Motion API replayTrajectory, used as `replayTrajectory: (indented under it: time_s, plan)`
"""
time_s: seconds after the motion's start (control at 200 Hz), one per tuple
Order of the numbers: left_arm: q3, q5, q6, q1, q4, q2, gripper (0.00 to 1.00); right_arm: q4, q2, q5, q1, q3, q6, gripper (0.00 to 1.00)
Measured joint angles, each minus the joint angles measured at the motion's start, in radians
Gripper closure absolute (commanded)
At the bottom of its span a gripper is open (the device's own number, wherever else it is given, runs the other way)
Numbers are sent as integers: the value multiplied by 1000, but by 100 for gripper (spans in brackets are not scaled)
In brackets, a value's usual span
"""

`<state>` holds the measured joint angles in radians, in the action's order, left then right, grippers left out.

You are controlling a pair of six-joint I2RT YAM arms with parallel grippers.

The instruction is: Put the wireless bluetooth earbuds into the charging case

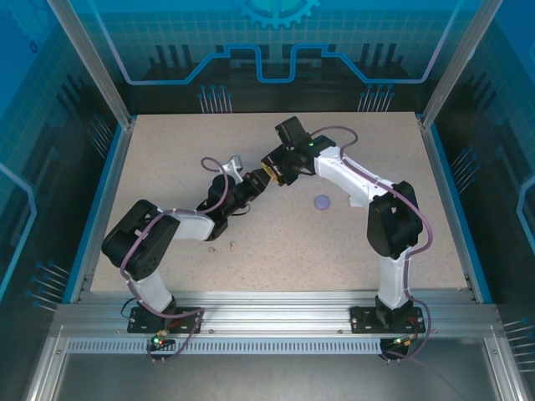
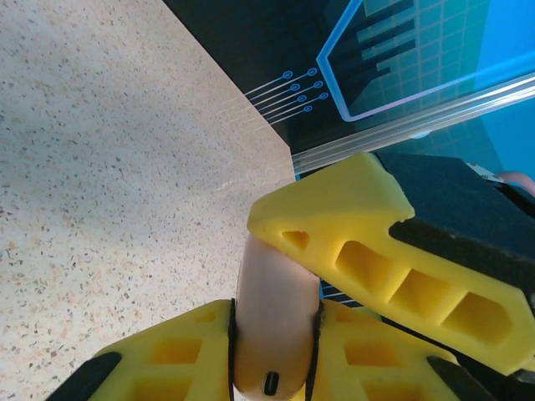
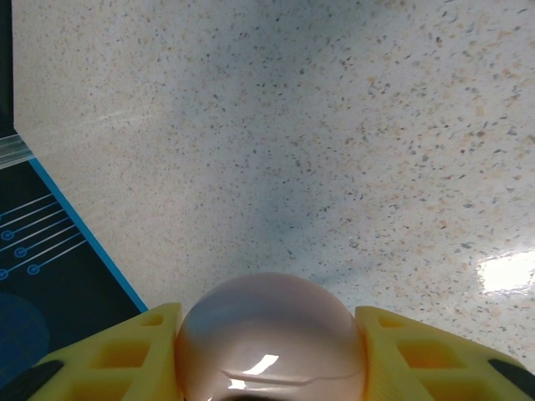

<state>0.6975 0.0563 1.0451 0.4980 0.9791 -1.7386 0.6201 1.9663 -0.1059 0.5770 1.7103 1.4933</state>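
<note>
Two grippers on one pink charging case [image 3: 267,342], held up off the table [image 1: 167,150] near its middle. In the top view, left gripper [image 1: 250,186] reaching in from the near left, right gripper [image 1: 272,172] from the far right, tips meeting at the case.

From the left wrist: left fingers [image 2: 180,355] closed tight on the case's narrow sides, pink shell standing between the two yellow pads, small dark port slot [image 2: 272,383] on the edge nearest the camera. Slanting across from the right, one yellow finger of the right gripper, resting against the top of the shell.

From the right wrist: glossy pink dome wedged between the right fingers [image 3: 125,355], jaws partly apart across the shell's wider span, both pads touching it. Faint seam near the dome's lower edge.

On the table just beyond the left arm's elbow, two of the wireless bluetooth earbuds [image 1: 231,245]: tiny pinkish specks side by side, well apart from the held case, stems too small to tell. Beside the right forearm, round purple case [image 1: 323,201] lying flat, apart from both grippers.

Lettering on the pink shell: cannot tell. On the enclosure walls, printed graphics: blue gear outline [image 1: 277,10] atop the back panel, light-blue circuit traces [image 2: 292,83] ending in small rings.
</note>
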Motion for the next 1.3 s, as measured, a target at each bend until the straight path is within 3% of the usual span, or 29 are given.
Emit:
replayTrajectory:
  time_s: [0.225, 0.435, 0.7, 0.995, 1.15, 1.301]
  plan:
    - [0, 0, 0, 7, 1, -6, 97, -1, -8, 5, -2, -17, 4, 54]
    - [0, 14, 5, 9, -15, -5, 100, -2, -27, -17, -3, -29, 11, 24]
    - [0, 97, -9, -3, -160, 79, 100, -11, -164, -8, -74, -82, -64, 17]
    - [99, 291, -103, -92, -380, 183, 100, -145, -407, 0, -190, -361, -413, 17]
    - [164, 400, -174, -125, -475, 195, 100, -335, -496, -111, -191, -547, -649, 18]
    - [190, 485, -217, -144, -533, 195, 100, -472, -515, -245, -191, -618, -773, 19]
